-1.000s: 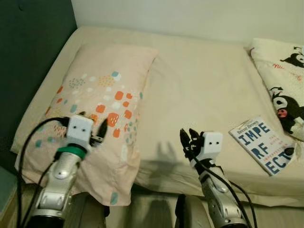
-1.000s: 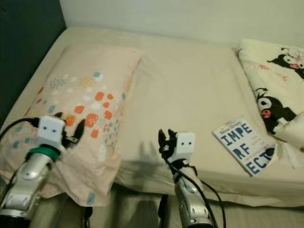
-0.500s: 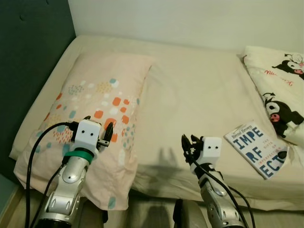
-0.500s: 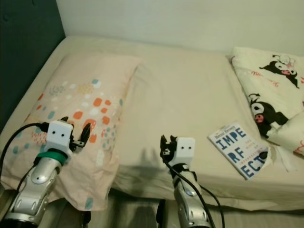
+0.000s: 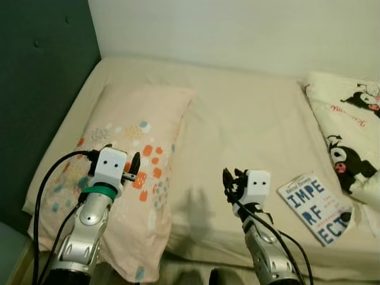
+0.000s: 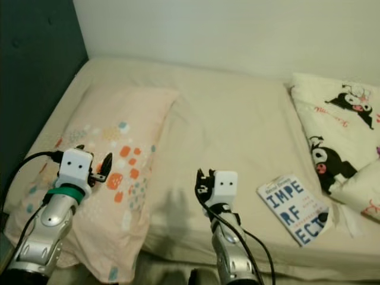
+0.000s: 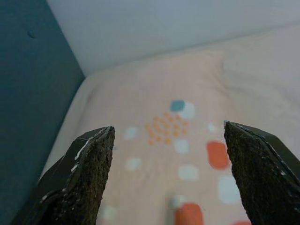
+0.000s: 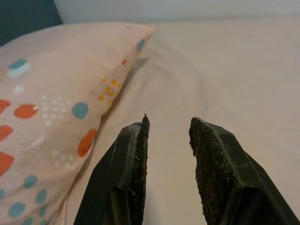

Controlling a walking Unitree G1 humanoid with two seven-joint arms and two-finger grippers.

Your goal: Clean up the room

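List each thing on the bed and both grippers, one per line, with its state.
pillow: lying flat at the bed's left side, hanging over the near edge.
book: closed, cover up, near the bed's front edge.
blanket: bunched at the bed's right side.
bed sheet: bare in the middle, lightly creased.
left gripper: open wide above the pillow, empty.
right gripper: open narrowly above the sheet, empty.

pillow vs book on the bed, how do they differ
The pillow is big, soft and peach with coloured spots; the book is small, flat and white with blue lettering. The pillow lies on the robot's left, under the left gripper; the book lies on the right, beside the cartoon blanket. Both rest on the bed.
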